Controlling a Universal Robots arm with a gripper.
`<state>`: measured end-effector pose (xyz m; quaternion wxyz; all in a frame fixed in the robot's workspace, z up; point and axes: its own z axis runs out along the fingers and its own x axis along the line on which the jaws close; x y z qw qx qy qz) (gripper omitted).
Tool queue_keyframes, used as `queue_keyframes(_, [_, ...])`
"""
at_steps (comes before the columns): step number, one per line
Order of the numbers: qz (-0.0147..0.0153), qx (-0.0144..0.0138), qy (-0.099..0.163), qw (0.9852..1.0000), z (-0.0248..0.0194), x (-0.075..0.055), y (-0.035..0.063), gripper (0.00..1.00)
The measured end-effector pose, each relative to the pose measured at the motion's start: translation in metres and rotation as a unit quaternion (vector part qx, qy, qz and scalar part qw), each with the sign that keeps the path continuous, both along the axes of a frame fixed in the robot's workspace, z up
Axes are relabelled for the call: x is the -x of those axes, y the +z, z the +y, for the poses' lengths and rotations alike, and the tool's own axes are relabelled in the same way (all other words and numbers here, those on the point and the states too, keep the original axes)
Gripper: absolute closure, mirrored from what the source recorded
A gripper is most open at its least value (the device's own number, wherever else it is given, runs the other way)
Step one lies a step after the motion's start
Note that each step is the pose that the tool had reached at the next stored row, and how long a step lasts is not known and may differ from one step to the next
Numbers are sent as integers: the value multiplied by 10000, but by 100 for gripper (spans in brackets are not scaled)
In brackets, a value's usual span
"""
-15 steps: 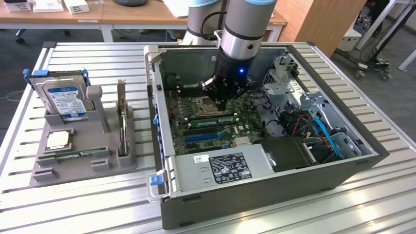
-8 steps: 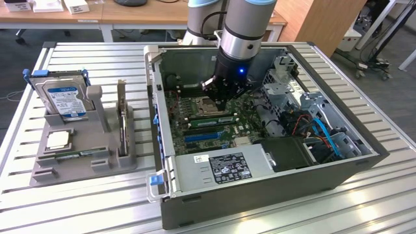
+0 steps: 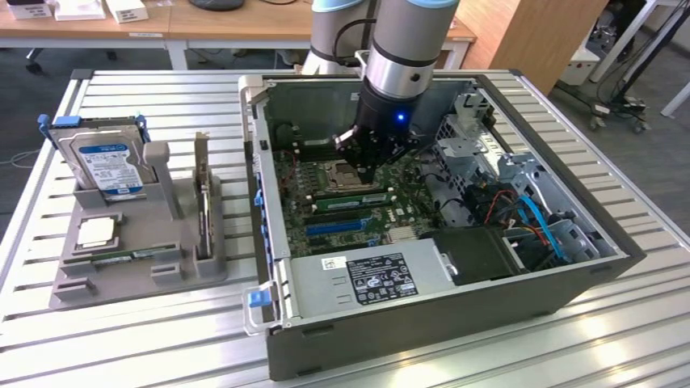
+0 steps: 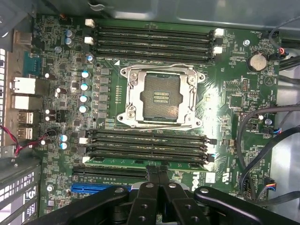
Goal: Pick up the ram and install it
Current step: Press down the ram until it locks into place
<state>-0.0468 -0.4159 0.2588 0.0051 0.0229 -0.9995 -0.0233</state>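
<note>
Open PC case [image 3: 431, 323] on slatted metal table [image 3: 603, 347]. Inside: motherboard [image 4: 234, 93] with empty CPU socket [image 4: 161, 100], blue PCIe slot [image 4: 98, 190], PSU [image 3: 367, 279] at near end. On the exterior view's left, grey fixture tray [image 3: 129, 271] holds upright hard drive [image 3: 106, 166] and flat processor chip [image 3: 97, 233].

Pincer [image 4: 158, 174] hides part of the ram [image 4: 145, 161] (mid-length).

The surface [image 3: 129, 323] is made of long silver metal bars with thin gaps between them. At the top of the frame stands a wooden desk [image 3: 216, 28] with small white boxes [image 3: 81, 10] on it, and a wooden cabinet [image 3: 534, 32] stands at the upper right. The floor [image 3: 32, 89] behind is dark grey, with black cables [image 3: 609, 97] lying at the upper right.
</note>
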Motion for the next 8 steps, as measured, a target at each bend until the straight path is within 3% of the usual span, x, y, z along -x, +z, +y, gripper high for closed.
queue_keyframes(8, [16, 0, 0, 10000, 0, 0, 24, 90])
